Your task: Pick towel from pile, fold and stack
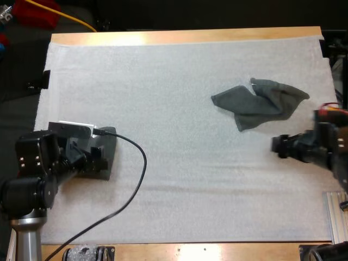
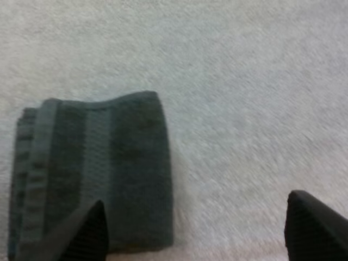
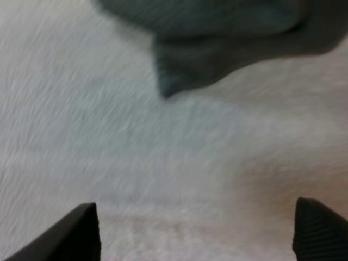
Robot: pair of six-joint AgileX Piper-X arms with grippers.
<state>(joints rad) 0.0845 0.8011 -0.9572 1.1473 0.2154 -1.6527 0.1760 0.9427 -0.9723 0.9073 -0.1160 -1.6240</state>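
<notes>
Right gripper (image 3: 196, 231) fingers (image 3: 70, 236) stand spread; I'd pinch the crumpled towel (image 3: 217, 49) corner just ahead, left gripper (image 2: 198, 231) spread over the folded towel (image 2: 92, 168)

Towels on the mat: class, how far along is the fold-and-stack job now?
Done: one folded towel lies on the white mat below the left end effector. In hand: nothing; both end effectors are open, the right end effector short of the crumpled towel. Left: pick that one up, fold it, stack it on the folded one.
</notes>
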